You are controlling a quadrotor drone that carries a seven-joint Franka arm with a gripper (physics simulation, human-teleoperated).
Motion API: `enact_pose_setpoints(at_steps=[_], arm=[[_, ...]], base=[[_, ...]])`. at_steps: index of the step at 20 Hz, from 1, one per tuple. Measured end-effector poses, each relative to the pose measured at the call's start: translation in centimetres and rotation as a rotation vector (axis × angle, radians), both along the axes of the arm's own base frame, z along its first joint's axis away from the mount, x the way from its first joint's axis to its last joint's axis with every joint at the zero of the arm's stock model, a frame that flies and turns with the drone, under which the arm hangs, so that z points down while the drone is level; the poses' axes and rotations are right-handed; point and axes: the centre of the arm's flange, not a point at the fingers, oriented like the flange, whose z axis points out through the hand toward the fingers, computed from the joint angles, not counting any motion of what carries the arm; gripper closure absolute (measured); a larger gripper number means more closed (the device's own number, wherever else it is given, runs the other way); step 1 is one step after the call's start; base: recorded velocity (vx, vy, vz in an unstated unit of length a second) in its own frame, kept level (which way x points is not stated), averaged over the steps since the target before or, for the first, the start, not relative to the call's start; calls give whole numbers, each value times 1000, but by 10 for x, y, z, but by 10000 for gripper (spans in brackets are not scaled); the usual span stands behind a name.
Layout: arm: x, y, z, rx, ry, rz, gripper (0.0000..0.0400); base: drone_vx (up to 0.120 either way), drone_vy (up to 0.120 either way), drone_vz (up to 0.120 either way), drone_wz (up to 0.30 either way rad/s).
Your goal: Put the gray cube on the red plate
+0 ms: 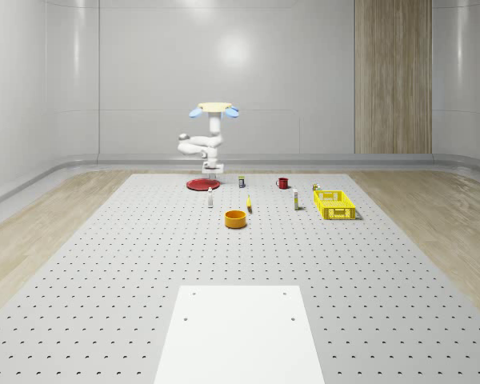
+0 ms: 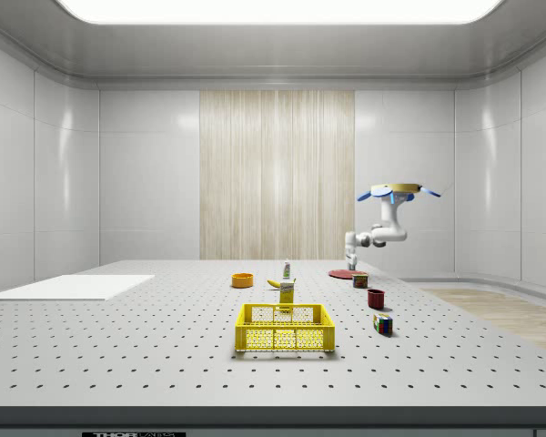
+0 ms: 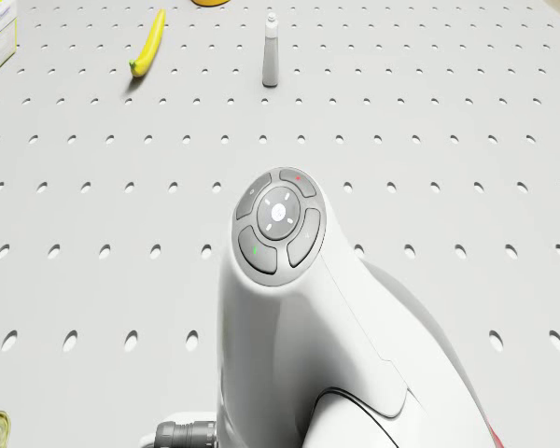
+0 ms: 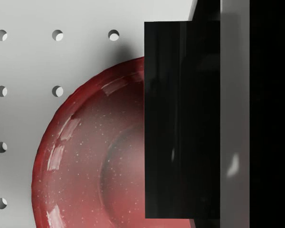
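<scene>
Nearest in the whole-scene view is a white sheet [image 1: 240,332] lying flat on the holed table [image 1: 104,264]. Further in, about mid-table, there's an orange bowl [image 1: 236,218]. A banana [image 1: 249,206] is just behind it, and a small bottle [image 1: 210,200] stands upright a bit to the whole-scene view's left of the banana. Off to that view's right is a yellow basket [image 1: 334,204], with a little carton [image 1: 296,202] standing near its left side.

Behind those are a red mug [image 1: 282,183] and a small box [image 1: 242,182], near each other but not touching.

The red plate [image 1: 202,185] sits toward the far end of the table, left of the box. The gripper [image 1: 214,169] hangs low right over the plate's right part, and from the wrist the plate's rim [image 4: 61,142] is close underneath. Can't tell whether the gripper is spread or pinching anything. A gray band [image 4: 235,114] sits between two dark slabs right at the gripper. It might be the gray cube, but I honestly can't say.

The drone [image 1: 216,108] hovers above the plate with the arm [image 3: 289,308] folded down beneath it.
</scene>
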Motion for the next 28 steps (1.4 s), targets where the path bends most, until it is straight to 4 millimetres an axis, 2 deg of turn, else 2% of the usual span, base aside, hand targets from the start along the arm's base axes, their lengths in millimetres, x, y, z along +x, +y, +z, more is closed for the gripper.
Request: enact_pose_setpoints(at_steps=[11,19,20,23,28], arm=[[0,0,0,0,0,0,150],[0,0,15,0,0,0,150],[0,0,17,0,0,0,138],[0,0,21,0,0,0,65],[0,0,11,0,0,0,19]], base=[[0,-120,-18,0],[0,0,0,0],[0,0,0,0],[0,0,0,0],[0,0,0,0]])
